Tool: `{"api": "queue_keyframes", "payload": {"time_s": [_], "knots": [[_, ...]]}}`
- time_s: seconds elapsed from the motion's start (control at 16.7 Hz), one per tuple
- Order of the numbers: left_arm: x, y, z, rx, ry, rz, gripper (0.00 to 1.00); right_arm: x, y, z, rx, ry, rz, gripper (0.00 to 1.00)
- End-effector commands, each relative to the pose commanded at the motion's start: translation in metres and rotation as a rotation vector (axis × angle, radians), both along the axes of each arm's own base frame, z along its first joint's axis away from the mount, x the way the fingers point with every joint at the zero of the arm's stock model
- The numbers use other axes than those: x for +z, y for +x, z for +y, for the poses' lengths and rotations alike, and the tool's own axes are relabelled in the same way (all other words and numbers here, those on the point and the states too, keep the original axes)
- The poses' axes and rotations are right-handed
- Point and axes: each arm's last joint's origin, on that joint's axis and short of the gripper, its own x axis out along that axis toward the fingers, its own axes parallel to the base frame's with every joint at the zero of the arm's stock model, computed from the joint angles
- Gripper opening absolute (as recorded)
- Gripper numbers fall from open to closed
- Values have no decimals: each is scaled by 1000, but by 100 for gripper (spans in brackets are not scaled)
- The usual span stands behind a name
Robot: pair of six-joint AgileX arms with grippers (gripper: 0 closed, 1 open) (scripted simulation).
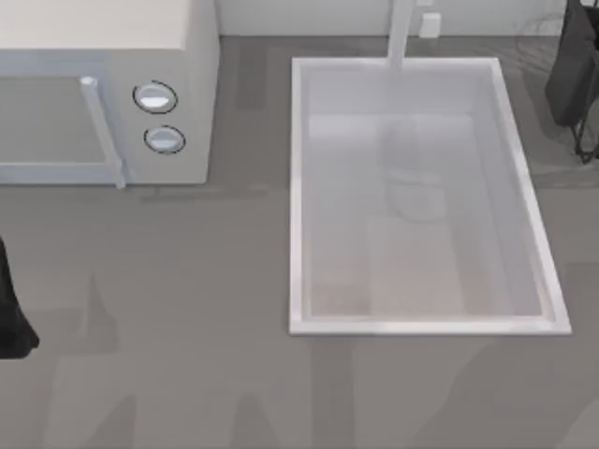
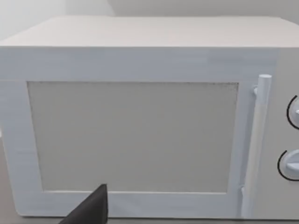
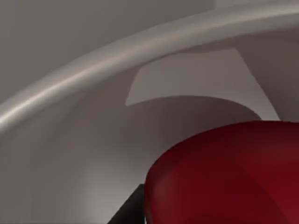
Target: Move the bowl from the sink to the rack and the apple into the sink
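The apple [image 3: 224, 177], glossy dark red, sits very close in the right wrist view. My right gripper [image 3: 215, 219] is shut on it, with one dark finger [image 3: 128, 207] pressed against its side. Behind it curves a smooth grey surface with a raised rim [image 3: 93, 70]. From above, the sink [image 1: 299, 196] is a white basin with a tap post [image 1: 402, 33], and nothing lies in it. Part of the rack is at the far right edge, beyond the sink's back corner. The bowl and the rack are partly in view.
A white microwave [image 1: 178, 56] with two knobs and a bar handle stands at the back left, and the left wrist view faces its door [image 2: 135, 135]. My left arm [image 1: 14, 318] is parked at the left edge. Thin dark wires [image 1: 543, 42] show on the rack.
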Motion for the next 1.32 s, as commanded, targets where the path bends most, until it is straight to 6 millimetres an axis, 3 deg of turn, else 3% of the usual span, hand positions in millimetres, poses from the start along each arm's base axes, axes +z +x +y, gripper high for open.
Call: {"api": "queue_keyframes", "payload": {"time_s": [0.6, 1.02, 1.32], "knots": [[0, 0, 0, 0, 0, 0, 100, 93, -1, 1, 1, 3, 5, 0], [0, 0, 0, 0, 0, 0, 100, 92, 3, 5, 16, -16, -10, 0], [0, 0, 0, 0, 0, 0, 100, 79, 28, 41, 105, -155, -182, 0]]}}
